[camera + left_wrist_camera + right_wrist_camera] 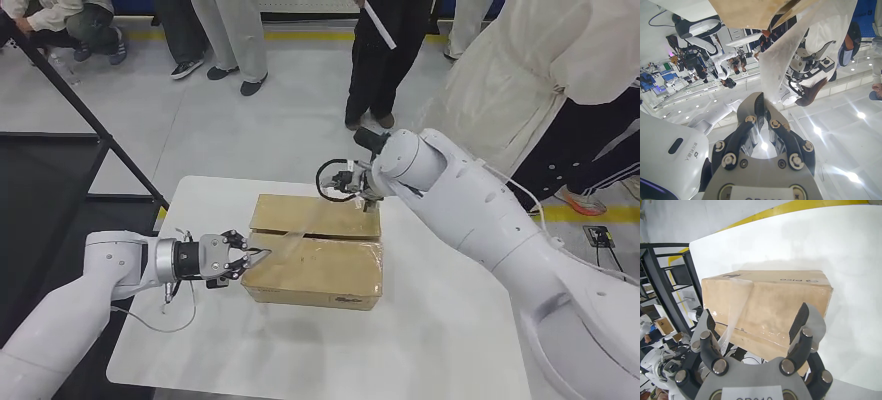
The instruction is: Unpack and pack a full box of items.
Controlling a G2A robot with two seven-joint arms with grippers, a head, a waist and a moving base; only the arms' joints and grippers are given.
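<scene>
Box [315, 255] of brown cardboard sits near the middle of the white bench [420, 340], its two top flaps lying flat and meeting along a seam, so what is inside cannot be seen.

The left arm lies low and stretched sideways across the bench, its gripper [243, 262] level with the box's top edge on the near left side. The fingers are pinched together on the end of a strip of clear tape [285, 240], which runs from them up over the lid.

The right arm bends in from the far side, its gripper [368, 203] pointing down over the box's back edge, fingers spread wide and holding nothing.

The left wrist view looks upward: the gripper [763, 98] clamps the tape [776, 62], which rises as a pale, frosted band to the box [745, 13] above, and the right gripper [815, 55] shows behind it with its fingers apart.

The right wrist view looks down on the box [764, 306] between that gripper's [755, 308] open fingers, and shows the tape [734, 315] lifted off the lid and stretched across above it, with bare bench [848, 256] around.
</scene>
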